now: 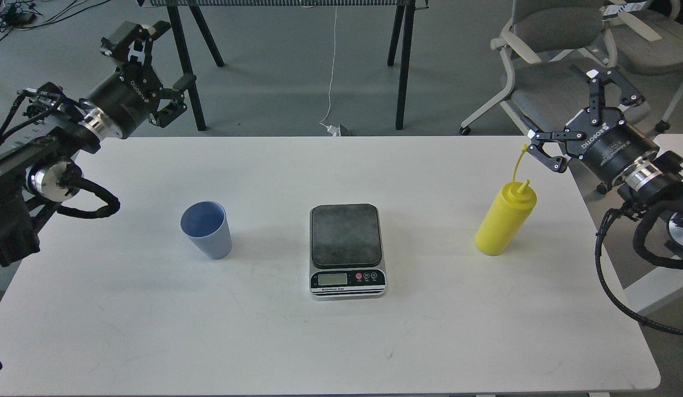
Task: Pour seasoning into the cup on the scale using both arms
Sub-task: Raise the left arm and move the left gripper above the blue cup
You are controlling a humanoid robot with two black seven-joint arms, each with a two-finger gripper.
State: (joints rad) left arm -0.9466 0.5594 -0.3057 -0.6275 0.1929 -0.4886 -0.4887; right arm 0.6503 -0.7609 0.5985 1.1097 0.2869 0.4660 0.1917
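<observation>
The light-blue cup (pixel 206 229) stands upright and empty on the white table (pixel 341 347), left of centre. In the middle lies the scale (pixel 347 251) with nothing on its dark plate; its display faces me. The yellow seasoning bottle (pixel 505 221) stands upright at the right, its thin tethered cap sticking up. My left gripper (pixel 175 55) hovers open beyond the table's far left corner, well away from the cup. My right gripper (pixel 563 110) is open above and behind the bottle, its lower fingertip close to the cap tether without holding anything.
Grey office chairs (pixel 556 66) stand behind the table's right end. Black frame legs (pixel 402 66) and a white hanging cable (pixel 332 82) are behind the far edge. A second white surface (pixel 669 143) adjoins at the right.
</observation>
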